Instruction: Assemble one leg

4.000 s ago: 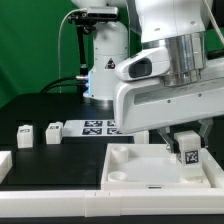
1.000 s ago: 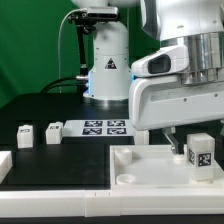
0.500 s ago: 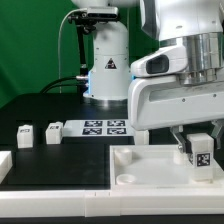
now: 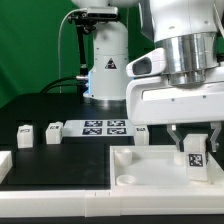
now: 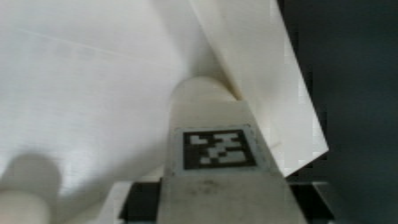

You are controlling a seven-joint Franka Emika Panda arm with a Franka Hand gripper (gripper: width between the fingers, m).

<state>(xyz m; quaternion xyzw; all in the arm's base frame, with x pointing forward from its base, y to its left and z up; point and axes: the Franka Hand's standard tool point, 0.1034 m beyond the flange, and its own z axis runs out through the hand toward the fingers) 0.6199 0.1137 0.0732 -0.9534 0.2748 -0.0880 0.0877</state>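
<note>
Black table (image 4: 60, 160): three legs (image 4: 23, 135) (image 4: 52, 132), marker board (image 4: 103, 126), tabletop (image 4: 150, 168)

gripper (image 4: 195, 147) w/ leg (image 4: 194, 157), over white tabletop (image 4: 150, 170)

The leg (image 4: 194, 153) sits clamped between the jaws, over the table piece (image 4: 150, 162) and near its end on the exterior view's right; whether they touch cannot be told. In the wrist view the leg (image 5: 217, 120) stands just beside the table piece's raised rim (image 5: 267, 80). A round socket (image 4: 127, 178) lies in the table piece's near corner, well to the exterior view's left of the jaws. On the counter (image 4: 70, 160), behind the table piece, lies the marker board (image 4: 103, 126). Farther to the exterior view's left stand one loose leg (image 4: 53, 132) and a second loose leg (image 4: 22, 135), both well apart from the jaws.
</note>
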